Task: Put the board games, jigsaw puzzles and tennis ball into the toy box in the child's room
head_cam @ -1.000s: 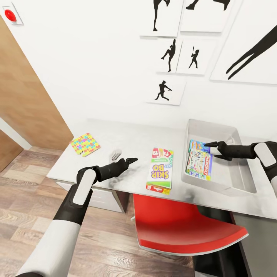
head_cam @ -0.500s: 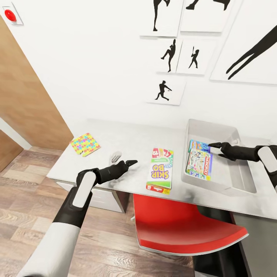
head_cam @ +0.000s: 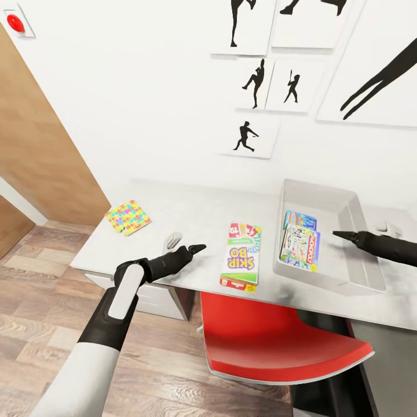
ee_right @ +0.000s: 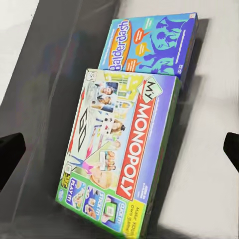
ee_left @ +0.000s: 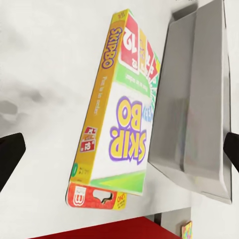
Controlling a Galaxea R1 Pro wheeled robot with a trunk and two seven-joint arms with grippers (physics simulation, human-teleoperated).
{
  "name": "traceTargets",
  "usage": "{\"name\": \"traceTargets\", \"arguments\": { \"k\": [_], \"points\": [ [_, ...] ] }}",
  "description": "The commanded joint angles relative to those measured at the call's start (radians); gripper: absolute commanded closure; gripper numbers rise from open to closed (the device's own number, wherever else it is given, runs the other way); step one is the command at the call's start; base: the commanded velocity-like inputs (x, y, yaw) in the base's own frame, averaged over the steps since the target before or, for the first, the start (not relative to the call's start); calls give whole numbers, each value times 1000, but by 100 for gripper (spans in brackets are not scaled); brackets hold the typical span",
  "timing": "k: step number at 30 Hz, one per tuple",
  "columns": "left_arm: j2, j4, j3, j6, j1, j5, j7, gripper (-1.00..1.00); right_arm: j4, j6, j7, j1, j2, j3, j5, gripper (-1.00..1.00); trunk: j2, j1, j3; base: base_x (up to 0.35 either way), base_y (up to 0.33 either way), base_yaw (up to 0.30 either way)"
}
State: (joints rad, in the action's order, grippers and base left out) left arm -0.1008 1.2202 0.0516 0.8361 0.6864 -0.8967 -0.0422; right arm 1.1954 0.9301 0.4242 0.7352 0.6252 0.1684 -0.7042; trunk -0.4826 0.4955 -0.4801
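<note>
Both hands empty w/ fingers spread: right hand (head_cam: pixel 337 234) over toy box (head_cam: pixel 370 279) holding Monopoly (head_cam: pixel 300 247), left hand (head_cam: pixel 200 248) beside Skip-Bo (head_cam: pixel 242 256), prob. next pick.

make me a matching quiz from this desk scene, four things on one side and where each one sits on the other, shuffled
Things:
1. Skip-Bo box
2. Monopoly box
3. Balderdash box
4. jigsaw puzzle

Places:
A. in the toy box, partly under another game
B. on the table near its left end
C. on the table between the left hand and the toy box
D. in the toy box, lying on top

Pairs: 1-C, 2-D, 3-A, 4-B
</note>
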Motion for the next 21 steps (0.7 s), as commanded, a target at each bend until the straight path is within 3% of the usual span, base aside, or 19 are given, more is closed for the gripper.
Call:
{"name": "traceTargets", "arguments": {
  "k": [1,4,5,11,21],
  "points": [
    [0,0,-1,4,1,4,-4,-100,1,4,7,0,0,2,6,-100,-1,1,-1,0,0,0],
    [0,1,-1,3,0,5,-5,-100,99,14,7,-57,1,39,6,-100,-1,1,-1,0,20,0],
    [0,1,-1,3,0,5,-5,-100,99,14,7,-57,1,39,6,-100,-1,1,-1,0,46,0],
    [0,2,0,2,0,5,-6,-100,230,96,2,-108,-10,130,8,-100,-1,1,-1,0,169,0],
    [0,3,23,1,-1,5,-6,-100,313,117,1,-111,-17,163,7,-100,-1,1,-1,0,229,0]
  ]
}}
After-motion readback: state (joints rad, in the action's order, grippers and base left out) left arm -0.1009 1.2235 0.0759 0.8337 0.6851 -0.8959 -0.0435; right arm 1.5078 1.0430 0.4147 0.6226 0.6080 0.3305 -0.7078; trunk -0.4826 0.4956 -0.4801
